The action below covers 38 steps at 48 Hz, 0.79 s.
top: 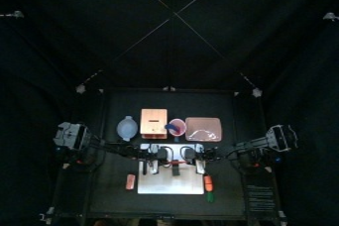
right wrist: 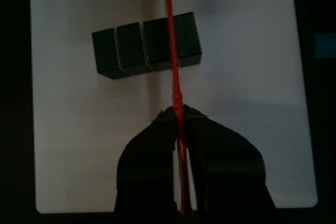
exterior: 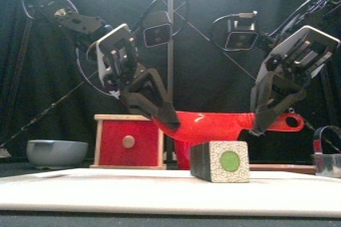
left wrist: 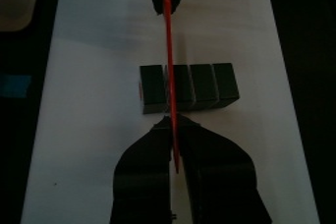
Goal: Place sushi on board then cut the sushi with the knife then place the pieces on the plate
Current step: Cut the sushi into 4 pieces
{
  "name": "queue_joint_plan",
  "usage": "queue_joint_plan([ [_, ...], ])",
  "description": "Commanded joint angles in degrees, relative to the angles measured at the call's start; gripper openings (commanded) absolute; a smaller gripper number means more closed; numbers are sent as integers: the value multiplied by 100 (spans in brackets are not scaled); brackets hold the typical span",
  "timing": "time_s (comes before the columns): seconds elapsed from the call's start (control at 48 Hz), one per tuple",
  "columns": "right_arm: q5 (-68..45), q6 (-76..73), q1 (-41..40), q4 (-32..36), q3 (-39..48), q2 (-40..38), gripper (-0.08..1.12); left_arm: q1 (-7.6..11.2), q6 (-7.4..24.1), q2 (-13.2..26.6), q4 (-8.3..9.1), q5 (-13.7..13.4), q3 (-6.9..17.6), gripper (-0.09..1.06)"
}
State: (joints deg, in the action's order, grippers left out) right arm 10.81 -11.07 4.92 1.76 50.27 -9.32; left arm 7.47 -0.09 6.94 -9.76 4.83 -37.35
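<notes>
A dark green sushi roll (left wrist: 197,85) of several joined blocks lies on the white cutting board (left wrist: 92,90), its white end with a green dot facing front (exterior: 221,161). A red knife (left wrist: 168,61) runs left to right just above the roll. Both grippers hold it: my left gripper (left wrist: 175,130) is shut on one end and my right gripper (right wrist: 178,120) on the other. In the left wrist view the blade lines up with the seam behind the roll's end block. The front view shows the left gripper (exterior: 167,121) and right gripper (exterior: 262,119) either side of the roll.
Behind the board stand a blue-grey bowl (top: 127,126), a wooden box with a red front (exterior: 130,139), a red cup (top: 177,126) and the pink tray (top: 205,128). A small red toy (top: 131,180) and an orange carrot with a green top (top: 212,182) lie beside the board (top: 172,182).
</notes>
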Motion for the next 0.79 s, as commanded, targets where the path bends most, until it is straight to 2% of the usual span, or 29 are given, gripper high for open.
queue_joint_plan([
  [0.021, 18, 9, -97, 35, -62, -62, 37, 18, -9, -44, -18, 18, 97, 41],
  [0.396, 26, 0, -132, 70, -70, 18, 37, 18, -9, -18, -18, 18, 105, 41],
  [0.792, 26, -9, -114, 53, -123, 9, 37, 105, -9, -97, -123, 18, 105, 41],
])
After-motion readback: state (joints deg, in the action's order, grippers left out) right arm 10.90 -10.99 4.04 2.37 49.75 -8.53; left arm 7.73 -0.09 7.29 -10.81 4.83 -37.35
